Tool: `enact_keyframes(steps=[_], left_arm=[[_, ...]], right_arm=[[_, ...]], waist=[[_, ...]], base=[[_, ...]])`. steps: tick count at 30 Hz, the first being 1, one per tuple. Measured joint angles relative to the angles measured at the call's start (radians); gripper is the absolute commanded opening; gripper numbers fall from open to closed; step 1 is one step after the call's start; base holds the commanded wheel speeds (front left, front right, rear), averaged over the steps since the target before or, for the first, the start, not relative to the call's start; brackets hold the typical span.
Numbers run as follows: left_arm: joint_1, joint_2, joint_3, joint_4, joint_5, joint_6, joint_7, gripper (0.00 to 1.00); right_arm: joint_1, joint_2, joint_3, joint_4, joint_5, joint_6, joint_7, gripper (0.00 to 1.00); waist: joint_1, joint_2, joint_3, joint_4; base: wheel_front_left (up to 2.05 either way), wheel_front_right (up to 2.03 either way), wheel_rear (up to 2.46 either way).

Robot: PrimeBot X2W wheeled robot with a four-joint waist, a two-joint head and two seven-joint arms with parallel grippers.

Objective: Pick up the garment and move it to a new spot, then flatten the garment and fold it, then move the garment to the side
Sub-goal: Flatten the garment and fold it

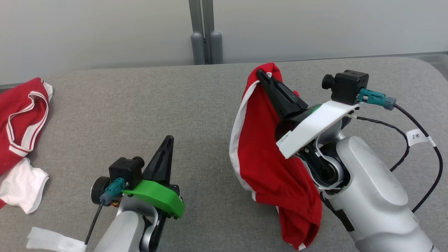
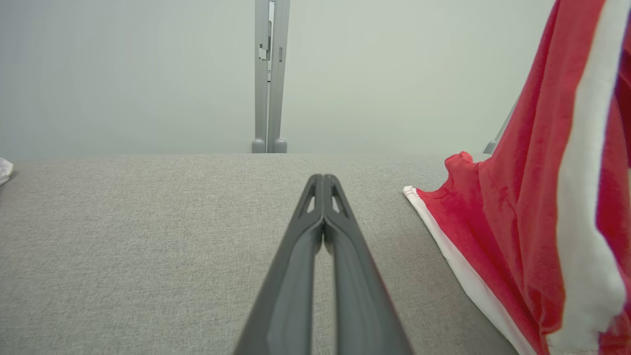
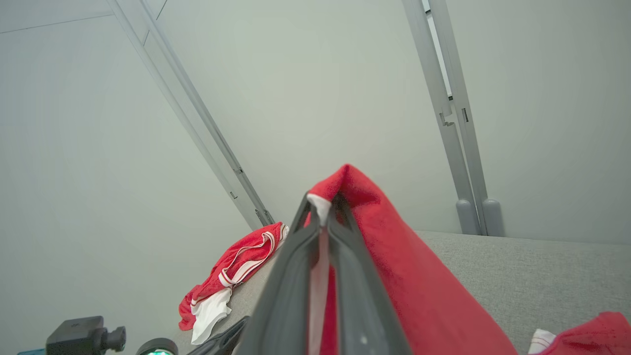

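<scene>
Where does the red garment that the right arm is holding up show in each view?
Head view: red garment right of centre, hanging from the right gripper.
Left wrist view: red garment along the right edge.
Right wrist view: red garment at centre, running to the lower right.
Shared landmark: grey double post at the back wall.

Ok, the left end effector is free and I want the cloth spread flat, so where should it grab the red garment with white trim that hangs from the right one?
Likely the white hem low on the red garment with white trim, approached from the robot's left. That edge faces the shut left end effector and hangs well below the right end effector pinching the top.
</scene>
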Motion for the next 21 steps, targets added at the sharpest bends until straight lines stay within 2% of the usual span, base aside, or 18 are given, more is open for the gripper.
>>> enact_keyframes(steps=[4,6,7,8,9,10,11,12,13,14,21], left_arm=[[-0.047,-0.017,-0.004,0.064,0.0,-0.006,-0.017,0.0],[-0.063,-0.025,-0.006,0.094,0.002,-0.006,-0.026,0.0],[-0.068,-0.027,-0.008,0.108,0.005,-0.004,-0.027,0.04],[-0.073,-0.028,-0.01,0.125,0.011,-0.004,-0.032,0.3],[-0.076,-0.029,-0.011,0.141,0.014,0.0,-0.036,0.38],[-0.077,-0.03,-0.011,0.157,0.017,0.001,-0.04,0.58],[-0.078,-0.03,-0.012,0.169,0.02,0.002,-0.044,0.76],[-0.079,-0.03,-0.013,0.182,0.025,0.002,-0.049,1.0],[-0.079,-0.03,-0.012,0.194,0.026,0.004,-0.052,1.0],[-0.08,-0.03,-0.013,0.203,0.029,0.005,-0.053,1.0],[-0.077,-0.034,-0.015,0.248,0.056,0.001,-0.062,1.0]], right_arm=[[-0.04,0.011,0.016,0.102,-0.009,0.0,-0.057,0.0],[-0.044,-0.009,0.034,0.152,-0.031,0.0,-0.078,0.0],[-0.044,-0.019,0.038,0.178,-0.042,0.0,-0.086,0.0],[-0.043,-0.035,0.046,0.21,-0.061,0.0,-0.096,0.0],[-0.041,-0.051,0.055,0.244,-0.083,0.0,-0.105,0.0],[-0.037,-0.061,0.061,0.281,-0.102,0.0,-0.111,0.03],[-0.033,-0.072,0.071,0.308,-0.12,0.0,-0.113,0.17],[-0.025,-0.081,0.085,0.337,-0.142,0.0,-0.118,0.45],[-0.018,-0.083,0.092,0.364,-0.149,0.0,-0.126,0.64],[-0.014,-0.084,0.096,0.382,-0.153,0.0,-0.132,1.0],[0.005,-0.102,0.144,0.464,-0.164,0.0,-0.172,1.0]], waist=[[0.0,0.0,0.003,0.003],[0.0,0.0,0.01,0.004],[0.0,0.0,0.013,0.004],[0.0001,0.0,0.017,0.004],[0.0001,0.0,0.021,0.003],[0.0001,0.0,0.025,0.001],[0.0,0.0,0.028,-0.001],[0.0001,0.0,0.032,-0.004],[0.0001,0.0,0.036,-0.007],[0.0001,0.0,0.039,-0.01],[0.0001,0.0,0.052,-0.039]], base=[[0.0,0.0,0.0],[0.0,0.0,0.0],[0.0,0.0,0.0],[0.0,0.0,0.0],[0.0,0.0,0.0],[0.0,0.0,0.0],[0.0,0.0,0.0],[0.0,0.0,0.0],[0.0,0.0,0.0],[0.0,0.0,0.0],[0.0,0.0,0.0]])
